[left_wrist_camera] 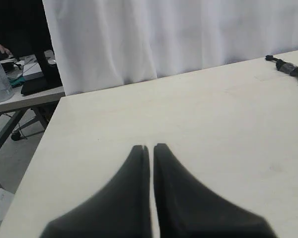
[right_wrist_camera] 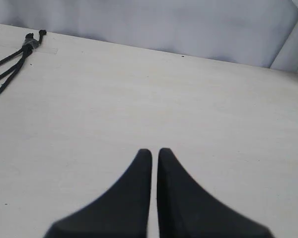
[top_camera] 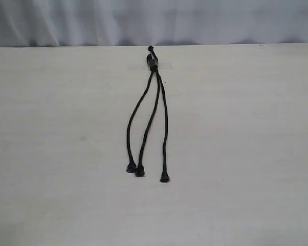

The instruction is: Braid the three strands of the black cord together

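1. The thin black rope cord (top_camera: 153, 63) is lying flat near the far edge of the pale wooden table (top_camera: 236, 154), its bound, knotted head pointing towards the white curtain (top_camera: 195, 20).
2. Its three thin matte black strands (top_camera: 140, 161) are fanning out from the head towards the camera, unbraided. Two knotted tips are sitting just beside each other and the third is resting apart on the right.
3. A clear strip of tape (top_camera: 167, 65) is crossing the head.
4. The left gripper (left_wrist_camera: 149, 148) is hovering over bare tabletop well apart from the cord, its fingers drawn together on nothing.
5. The right gripper (right_wrist_camera: 154, 151) is doing likewise, fingers pressed close and empty.
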